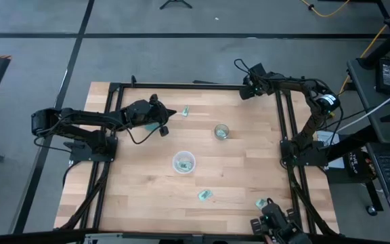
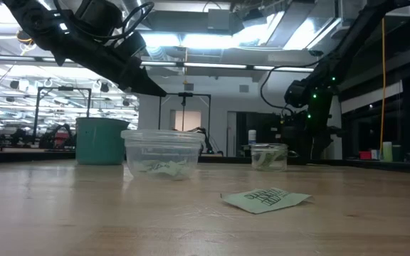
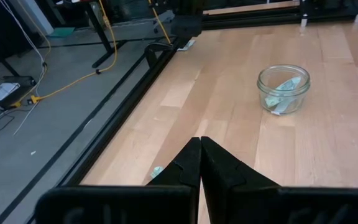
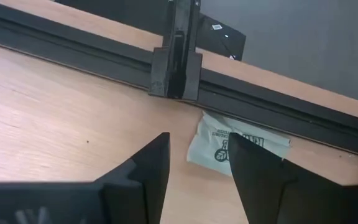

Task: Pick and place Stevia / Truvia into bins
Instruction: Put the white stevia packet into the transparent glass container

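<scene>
My left gripper [image 1: 168, 114] is shut with nothing between its fingers and hovers past the teal cup [image 1: 156, 127]. A packet [image 1: 185, 111] lies flat on the table just beyond its tips; in the left wrist view only a corner of that packet [image 3: 157, 171] shows beside the fingers. My right gripper [image 4: 199, 138] is open at the table's far edge, over a pale green packet [image 4: 211, 144] that lies flat against the black frame rail [image 4: 104, 65]. The glass cup [image 1: 221, 131] and the wide translucent cup [image 1: 183, 163] each hold packets. Two more packets [image 1: 204, 195] [image 1: 261, 202] lie near the near edge. My right gripper has one finger [image 4: 253, 168] standing in front of the packet's middle [image 4: 225, 149], coming from above at a slant toward the far rail. I cannot tell whether it touches the packet. The packet lies flat on the table.
Black frame rails run along the table's left, right and far sides [image 1: 181, 86]. A rail bracket [image 4: 176, 68] stands right behind the far packet. In the low view a packet [image 2: 265, 199] lies in the foreground before the wide cup [image 2: 161, 153]. Bare wood lies between the cups.
</scene>
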Controlling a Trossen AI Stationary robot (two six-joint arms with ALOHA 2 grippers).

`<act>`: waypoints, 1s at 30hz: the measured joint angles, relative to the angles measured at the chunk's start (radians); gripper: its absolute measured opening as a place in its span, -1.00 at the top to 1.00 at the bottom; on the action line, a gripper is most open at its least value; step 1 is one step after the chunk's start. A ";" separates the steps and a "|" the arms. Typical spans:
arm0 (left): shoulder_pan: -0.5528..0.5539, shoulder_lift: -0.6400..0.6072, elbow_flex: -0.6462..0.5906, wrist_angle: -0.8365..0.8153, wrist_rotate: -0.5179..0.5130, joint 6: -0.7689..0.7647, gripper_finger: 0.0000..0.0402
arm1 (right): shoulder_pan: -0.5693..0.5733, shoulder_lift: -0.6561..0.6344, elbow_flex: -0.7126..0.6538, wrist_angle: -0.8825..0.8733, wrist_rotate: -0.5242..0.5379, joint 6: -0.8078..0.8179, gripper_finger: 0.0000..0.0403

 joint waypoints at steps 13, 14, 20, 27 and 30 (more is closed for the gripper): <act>0.000 0.000 0.000 0.000 0.000 0.025 0.98 | -0.022 0.093 0.006 0.003 -0.011 0.026 0.18; 0.000 0.000 0.000 0.000 0.000 0.025 0.98 | -0.025 0.094 0.006 0.004 -0.018 0.026 0.18; 0.000 0.000 0.000 0.000 0.000 0.026 0.98 | -0.028 0.096 0.005 0.009 -0.024 0.026 0.18; 0.000 0.000 0.000 0.000 -0.001 0.026 0.98 | -0.028 0.098 0.004 0.012 -0.025 -0.005 0.42; 0.000 0.000 0.000 0.000 0.000 0.026 0.98 | -0.028 0.098 0.004 0.016 -0.026 -0.025 0.61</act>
